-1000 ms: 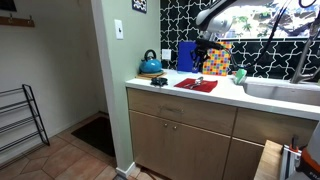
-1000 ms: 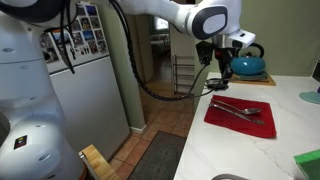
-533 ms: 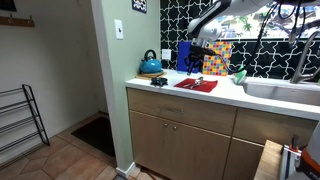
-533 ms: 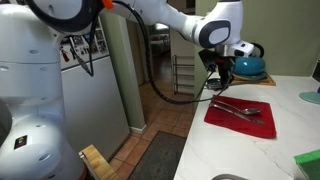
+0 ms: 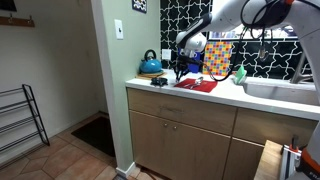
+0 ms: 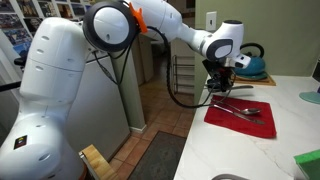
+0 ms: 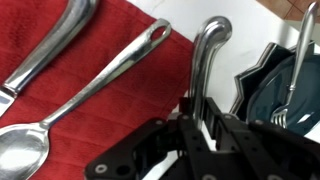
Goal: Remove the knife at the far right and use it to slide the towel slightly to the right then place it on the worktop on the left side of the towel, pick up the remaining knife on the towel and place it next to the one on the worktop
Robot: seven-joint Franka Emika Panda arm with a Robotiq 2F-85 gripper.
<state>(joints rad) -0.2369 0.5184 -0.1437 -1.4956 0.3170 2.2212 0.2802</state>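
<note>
The red towel (image 5: 198, 86) lies flat on the white worktop (image 5: 250, 100); it also shows in an exterior view (image 6: 243, 121) and in the wrist view (image 7: 70, 95). A knife (image 7: 60, 45) and a spoon (image 7: 95, 88) lie on it, seen as metal pieces in an exterior view (image 6: 240, 108). My gripper (image 7: 200, 125) is shut on another knife (image 7: 208, 50), held low over bare worktop just off the towel's edge on the kettle side. The gripper shows in both exterior views (image 5: 181, 73) (image 6: 219, 88).
A teal kettle (image 5: 151, 66) (image 6: 250, 66) stands on a wooden board close beside the gripper. An upright multicoloured checkered board (image 5: 218, 60) leans at the back wall. A sink (image 5: 285, 92) lies at the far end. The worktop's front edge is near.
The gripper has come down and moved from above the towel toward its kettle-side edge, carrying the knife. The towel and the pieces on it have not visibly moved.
</note>
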